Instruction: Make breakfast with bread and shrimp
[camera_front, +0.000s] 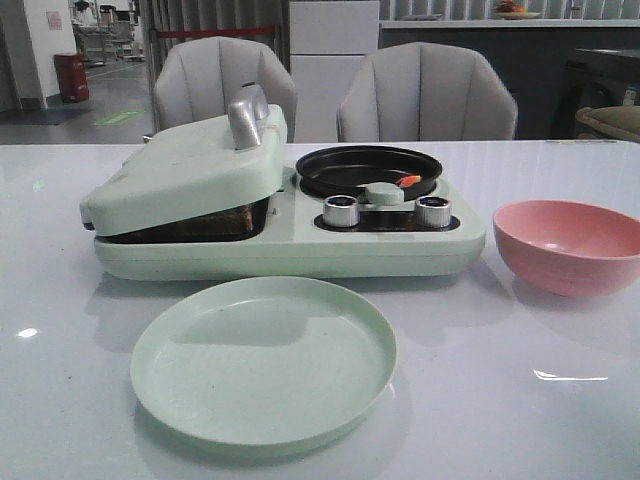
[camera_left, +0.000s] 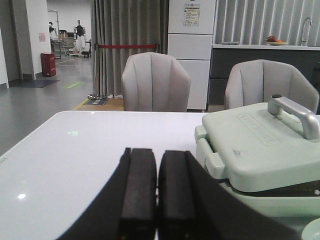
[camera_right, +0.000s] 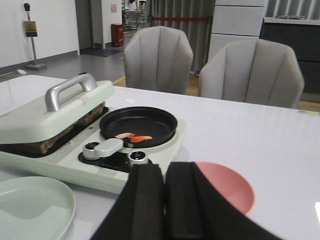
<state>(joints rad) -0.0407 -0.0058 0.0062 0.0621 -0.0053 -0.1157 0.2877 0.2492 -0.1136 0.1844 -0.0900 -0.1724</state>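
Note:
The bread (camera_front: 195, 222) lies in the left half of a pale green breakfast maker (camera_front: 300, 245). Only its dark brown edge (camera_right: 55, 142) shows under the lid (camera_front: 190, 170), which rests tilted on it. An orange shrimp (camera_front: 409, 181) lies in the round black pan (camera_front: 340, 165) on the right half, and the right wrist view shows orange-pink shrimp (camera_right: 134, 137) there. My left gripper (camera_left: 157, 155) is shut and empty, hovering left of the lid (camera_left: 260, 145). Nothing is held in my right gripper (camera_right: 164, 170), which is shut, near the pink bowl (camera_right: 235, 190). Neither gripper shows in the front view.
An empty pale green plate (camera_front: 265, 360) sits in front of the appliance. The empty pink bowl (camera_front: 570, 245) stands to its right. Two silver knobs (camera_front: 341, 211) flank a green pan handle (camera_front: 384, 193). The lid carries a silver handle (camera_front: 247, 115). Two grey chairs (camera_front: 425, 95) stand behind the table.

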